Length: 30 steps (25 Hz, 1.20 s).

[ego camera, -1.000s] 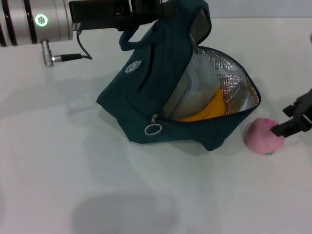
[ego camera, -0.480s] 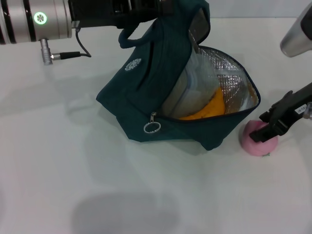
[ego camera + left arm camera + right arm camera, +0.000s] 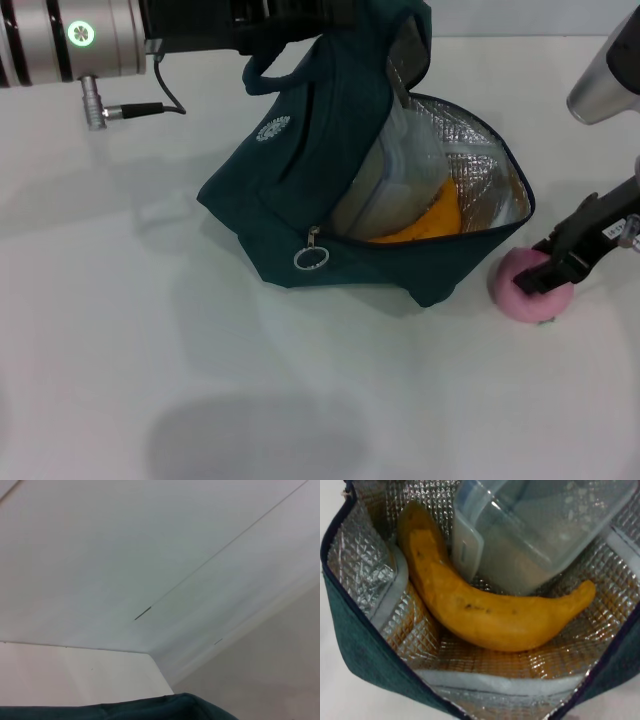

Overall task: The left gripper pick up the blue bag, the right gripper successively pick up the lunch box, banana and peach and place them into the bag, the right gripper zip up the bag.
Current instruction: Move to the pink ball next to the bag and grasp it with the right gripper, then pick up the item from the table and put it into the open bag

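Observation:
The blue bag [image 3: 290, 190] stands open on the white table, its silver-lined mouth facing my right side. My left gripper [image 3: 330, 14] is shut on the bag's top and holds it up. Inside, the clear lunch box [image 3: 545, 525] leans against the lining with the banana [image 3: 490, 615] lying curved below it. Both also show in the head view, lunch box [image 3: 392, 180] above banana [image 3: 432, 222]. The pink peach [image 3: 515, 292] sits on the table just outside the bag's mouth. My right gripper [image 3: 552, 274] is down on the peach's right side, touching it.
The zipper's ring pull [image 3: 312, 261] hangs at the bag's front seam. A cable with a metal plug [image 3: 95, 112] dangles from the left wrist. A dark edge of the bag [image 3: 150, 710] shows in the left wrist view. White table [image 3: 200, 380] lies all around.
My right gripper came in from the right edge and dropped onto the peach, and the peach shifted a little leftward toward the bag. The left arm and bag stayed put.

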Available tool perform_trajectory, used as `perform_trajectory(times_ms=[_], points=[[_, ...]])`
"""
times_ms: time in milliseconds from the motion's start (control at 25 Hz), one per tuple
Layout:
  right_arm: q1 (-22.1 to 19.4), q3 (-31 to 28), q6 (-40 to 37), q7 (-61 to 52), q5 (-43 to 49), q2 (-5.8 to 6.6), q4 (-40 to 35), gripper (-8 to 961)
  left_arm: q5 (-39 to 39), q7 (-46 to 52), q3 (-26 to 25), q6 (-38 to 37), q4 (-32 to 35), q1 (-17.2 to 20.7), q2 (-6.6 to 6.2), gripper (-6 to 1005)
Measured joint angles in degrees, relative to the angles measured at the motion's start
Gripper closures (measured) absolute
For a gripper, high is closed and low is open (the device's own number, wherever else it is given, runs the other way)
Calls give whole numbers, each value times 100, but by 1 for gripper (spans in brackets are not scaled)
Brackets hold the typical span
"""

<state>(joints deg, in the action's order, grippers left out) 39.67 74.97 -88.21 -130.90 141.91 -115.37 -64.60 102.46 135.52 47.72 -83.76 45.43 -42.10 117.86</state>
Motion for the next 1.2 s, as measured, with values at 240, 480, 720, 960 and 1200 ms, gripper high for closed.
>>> perform_trajectory(times_ms=[240, 480, 720, 960, 1200], points=[[-24, -156, -43, 21, 6, 12, 84, 532, -4, 0, 15, -17, 1, 0, 0, 933], [-99, -1329, -849, 546, -362, 33, 161, 685, -8, 0, 13, -38, -7, 1, 12, 933], [-150, -3661, -2417, 1440, -1851, 452, 853, 770, -10, 0, 19, -51, -16, 38, 36, 933], [-145, -4023, -2528, 2191, -3380, 897, 2001, 840, -17, 5, 19, -53, -23, 53, 43, 933], [53, -3850, -2017, 2991, -3495, 369, 2039, 874, -17, 20, 18, -89, -26, 35, 52, 933]])
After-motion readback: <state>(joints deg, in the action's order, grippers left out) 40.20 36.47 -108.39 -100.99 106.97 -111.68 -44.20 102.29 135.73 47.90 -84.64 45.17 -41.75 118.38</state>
